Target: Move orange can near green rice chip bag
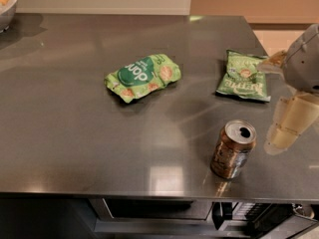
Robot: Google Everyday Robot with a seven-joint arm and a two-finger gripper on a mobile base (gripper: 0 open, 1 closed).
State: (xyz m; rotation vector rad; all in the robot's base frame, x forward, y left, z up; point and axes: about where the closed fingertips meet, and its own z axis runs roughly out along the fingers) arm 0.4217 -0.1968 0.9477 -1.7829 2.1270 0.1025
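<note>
The orange can (233,149) stands upright near the front edge of the steel counter (75,133), right of centre. The green rice chip bag (142,76) lies puffy and light green near the counter's middle, well left and behind the can. My gripper (285,127) hangs at the right edge of the view, just right of the can and apart from it, holding nothing.
A flatter darker green bag (243,75) lies behind the can at the right. A bowl (7,3) with yellow fruit sits at the far left corner. The counter's front edge runs just below the can; a dark appliance sits under it.
</note>
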